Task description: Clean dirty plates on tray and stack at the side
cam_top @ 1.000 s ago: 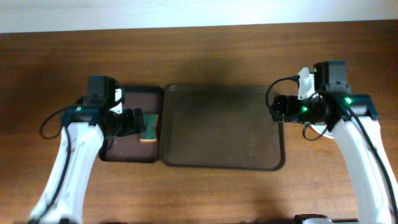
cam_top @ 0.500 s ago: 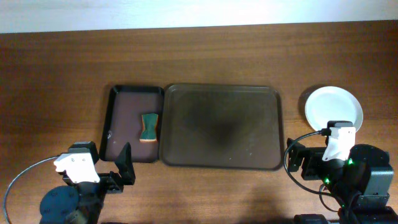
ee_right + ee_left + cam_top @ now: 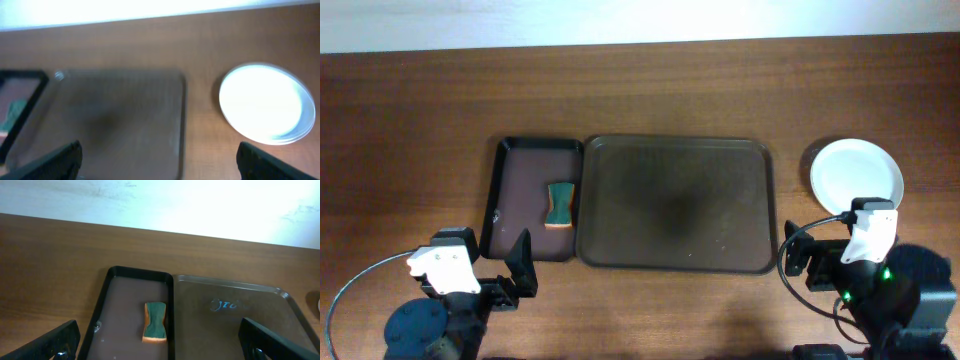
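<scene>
The white plates (image 3: 856,172) lie in one stack on the table to the right of the tray, with no red smear visible; the stack also shows in the right wrist view (image 3: 263,102). The dark-brown tray (image 3: 675,205) holds nothing, as both wrist views (image 3: 235,315) (image 3: 115,115) also show. My left gripper (image 3: 521,270) is open and empty at the near edge, its fingers wide apart in the left wrist view (image 3: 160,345). My right gripper (image 3: 805,262) is open and empty near the tray's front right corner, as the right wrist view (image 3: 165,162) shows.
A smaller black-rimmed tray (image 3: 525,160) sits against the big tray's left side and holds a green-and-orange sponge (image 3: 560,205), which also shows in the left wrist view (image 3: 155,321). Bare wooden table lies all around.
Both arms have pulled back from beside the trays to the near edge of the table. The plate stack, hidden under the right arm before, now shows.
</scene>
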`<state>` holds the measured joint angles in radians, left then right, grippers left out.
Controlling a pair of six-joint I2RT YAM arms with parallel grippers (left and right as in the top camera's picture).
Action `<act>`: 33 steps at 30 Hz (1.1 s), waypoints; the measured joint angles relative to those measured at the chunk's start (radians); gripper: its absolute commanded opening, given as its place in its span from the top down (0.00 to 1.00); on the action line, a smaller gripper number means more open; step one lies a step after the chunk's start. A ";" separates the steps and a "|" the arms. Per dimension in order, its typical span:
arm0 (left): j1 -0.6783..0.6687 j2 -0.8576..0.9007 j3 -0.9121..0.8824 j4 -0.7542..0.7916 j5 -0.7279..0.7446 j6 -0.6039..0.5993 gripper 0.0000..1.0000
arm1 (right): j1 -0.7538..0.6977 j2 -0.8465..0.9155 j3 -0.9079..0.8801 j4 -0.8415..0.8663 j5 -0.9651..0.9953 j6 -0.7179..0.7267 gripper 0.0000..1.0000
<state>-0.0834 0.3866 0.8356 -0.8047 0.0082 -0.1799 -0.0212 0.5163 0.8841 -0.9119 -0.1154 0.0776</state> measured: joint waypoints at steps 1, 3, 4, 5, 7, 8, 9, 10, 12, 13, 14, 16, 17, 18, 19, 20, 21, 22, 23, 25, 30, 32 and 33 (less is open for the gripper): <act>0.000 0.000 0.000 0.000 0.000 0.000 0.01 | 0.016 -0.050 -0.053 0.064 0.003 0.000 0.01; 0.000 0.000 -0.002 0.000 0.000 0.000 0.01 | 0.070 -0.221 -0.259 0.312 0.006 -0.001 0.01; 0.000 -0.002 -0.002 -0.002 0.000 0.000 0.00 | 0.078 -0.254 -0.304 0.373 0.007 -0.003 0.01; 0.000 -0.001 -0.002 0.000 0.000 0.000 0.01 | 0.090 -0.309 -0.375 0.469 0.006 -0.002 0.01; 0.000 -0.002 -0.003 -0.002 0.000 0.000 0.00 | 0.105 -0.428 -0.524 0.630 0.006 -0.003 0.01; 0.000 -0.002 -0.003 -0.002 0.000 0.000 0.01 | 0.105 -0.460 -0.576 0.684 0.006 -0.003 0.01; 0.000 -0.002 -0.003 -0.002 0.000 0.000 0.01 | 0.106 -0.480 -0.621 0.747 0.006 -0.002 0.01; 0.000 -0.002 -0.003 -0.002 0.000 0.000 0.00 | 0.106 -0.500 -0.669 0.803 0.007 -0.003 0.01; 0.000 -0.002 -0.003 -0.002 0.000 0.000 0.01 | 0.106 -0.502 -0.721 0.863 0.008 -0.003 0.01; 0.000 -0.002 -0.003 -0.002 0.000 0.000 0.01 | 0.106 -0.502 -0.744 0.893 0.011 -0.003 0.01; 0.000 -0.002 -0.003 -0.001 0.000 0.000 0.01 | 0.106 -0.502 -0.771 0.917 0.018 -0.003 0.01; 0.000 -0.002 -0.003 -0.002 0.000 0.000 0.01 | 0.106 -0.502 -0.828 0.943 0.027 -0.010 0.01; 0.000 -0.002 -0.003 -0.002 0.000 0.000 0.01 | 0.106 -0.502 -0.844 0.945 0.030 -0.016 0.01; 0.000 -0.002 -0.003 -0.002 0.000 0.000 0.01 | 0.106 -0.502 -0.860 0.939 0.031 -0.032 0.01; 0.000 -0.002 -0.003 -0.002 0.000 0.000 0.00 | 0.106 -0.503 -0.865 0.918 0.032 -0.050 0.01; 0.000 -0.002 -0.003 -0.002 0.000 0.000 0.00 | 0.106 -0.503 -0.867 0.896 0.033 -0.063 0.01; 0.000 -0.002 -0.003 -0.002 0.000 0.000 0.01 | 0.106 -0.504 -0.870 0.849 0.033 -0.092 0.01; 0.000 -0.002 -0.003 -0.002 0.000 0.000 0.01 | 0.106 -0.504 -0.871 0.842 0.039 -0.113 0.01; 0.000 -0.002 -0.003 -0.002 0.000 0.000 0.00 | 0.106 -0.504 -0.871 0.841 0.041 -0.124 0.01; 0.000 -0.002 -0.003 -0.002 0.000 0.000 0.00 | 0.106 -0.504 -0.871 0.841 0.041 -0.134 0.01; 0.000 -0.002 -0.003 -0.002 0.000 0.000 0.00 | 0.106 -0.504 -0.871 0.841 0.041 -0.142 0.01; 0.000 -0.002 -0.003 -0.002 0.000 0.000 0.01 | 0.106 -0.504 -0.871 0.841 0.040 -0.142 0.01; 0.000 -0.002 -0.003 -0.002 0.000 0.000 0.01 | 0.106 -0.504 -0.871 0.841 0.040 -0.142 0.01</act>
<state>-0.0834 0.3851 0.8322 -0.8066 0.0078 -0.1799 0.0845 0.0120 0.0128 -0.0708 -0.0750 -0.0643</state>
